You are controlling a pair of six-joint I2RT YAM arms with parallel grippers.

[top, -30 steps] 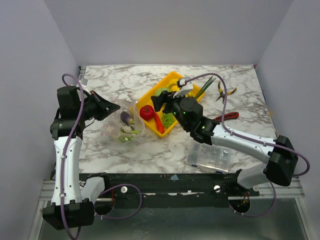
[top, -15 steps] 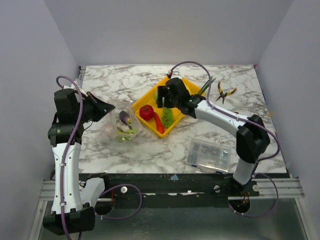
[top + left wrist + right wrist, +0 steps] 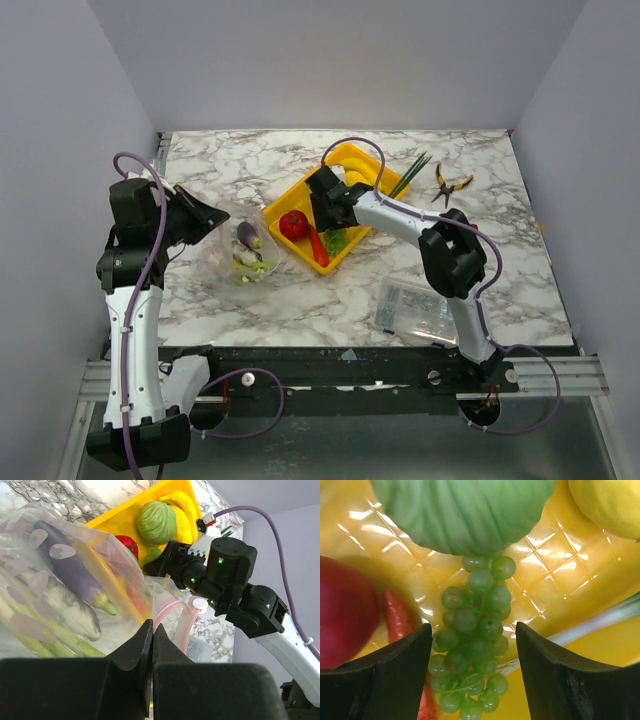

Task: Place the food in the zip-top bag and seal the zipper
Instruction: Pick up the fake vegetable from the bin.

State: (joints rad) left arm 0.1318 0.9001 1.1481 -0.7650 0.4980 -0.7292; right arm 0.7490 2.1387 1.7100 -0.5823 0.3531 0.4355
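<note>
On the marble worktop [image 3: 300,300], your right jaws stand wide, straddling the green grapes [image 3: 480,605] in the yellow tray [image 3: 345,152]. Your left jaws pinch the mouth of the zip-top bag [image 3: 222,262], at the tray's 9 o'clock. You're at the filling step; next, I judge, close on the grapes and lift.

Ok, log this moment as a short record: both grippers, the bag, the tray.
left gripper: shut on the zip-top bag near its zipper
right gripper: open, over the green grapes
zip-top bag: unsealed, purple eggplant inside
yellow tray: holds tomato, red pepper, the grapes
</note>
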